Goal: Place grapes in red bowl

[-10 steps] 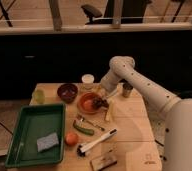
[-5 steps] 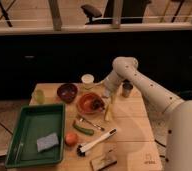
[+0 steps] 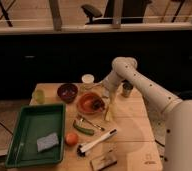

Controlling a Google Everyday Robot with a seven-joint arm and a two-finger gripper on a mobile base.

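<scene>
Camera view: grapes (image 3: 96, 104) lie inside red bowl (image 3: 84, 107), toward its 3 o'clock side, mid-bench (image 3: 135, 136). End effector (image 3: 107, 100) hangs at the bowl's 3 o'clock rim; you cannot tell its opening or whether it has hold of anything.

No writing can be read anywhere in this scene.

A small dark mark (image 3: 149, 161) stands on the pale wooden bench (image 3: 135, 127) near its near right corner, but it is too small to make out as letters or a sign. The flat brown rectangular packet (image 3: 103, 161) at the bench's near edge shows a paler patch on top, and no word on it is legible. The robot's smooth white arm (image 3: 149, 90) carries no readable label or number. Its hand (image 3: 106, 96) hangs at the right rim of the round red bowl (image 3: 84, 106), and it shows no marking either.
</scene>
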